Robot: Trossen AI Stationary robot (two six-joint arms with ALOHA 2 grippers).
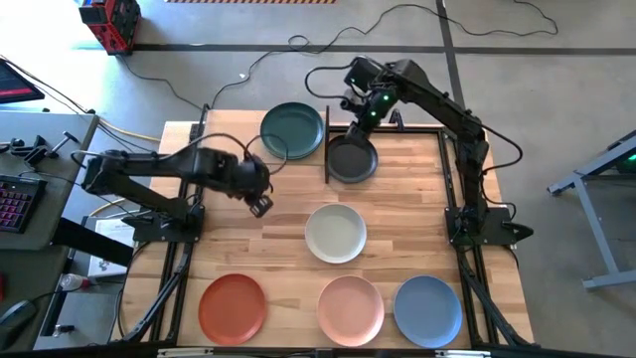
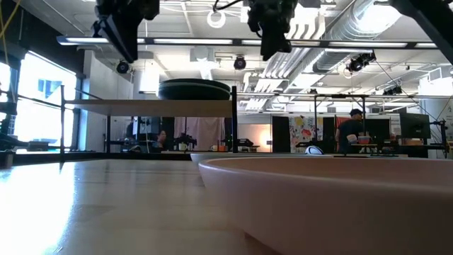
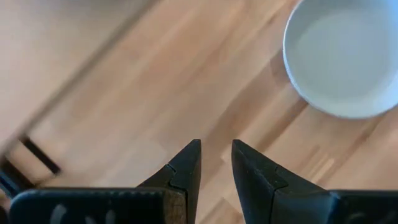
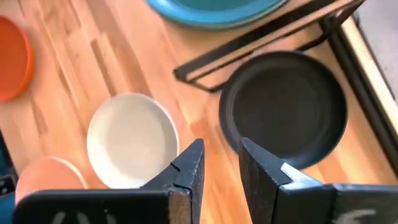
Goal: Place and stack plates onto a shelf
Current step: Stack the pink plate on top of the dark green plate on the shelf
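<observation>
charcoal plate (image 1: pixel 352 159) lay on the table just right of the shelf (image 1: pixel 238 134), almost directly below the empty, slightly parted right gripper (image 1: pixel 360 111), the nearer one, while the left gripper (image 1: pixel 260 204), also empty and parted, hovered left of the off-white plate (image 1: pixel 335 233).

Off the far left corner of the table (image 1: pixel 397 199) sits a red machine (image 1: pixel 111 20) on the grey floor, black cables (image 1: pixel 298 45) snaking past it; a keyboard (image 1: pixel 12 207) glows pink at the left edge, and a person (image 2: pixel 350 131) stands in the room behind
</observation>
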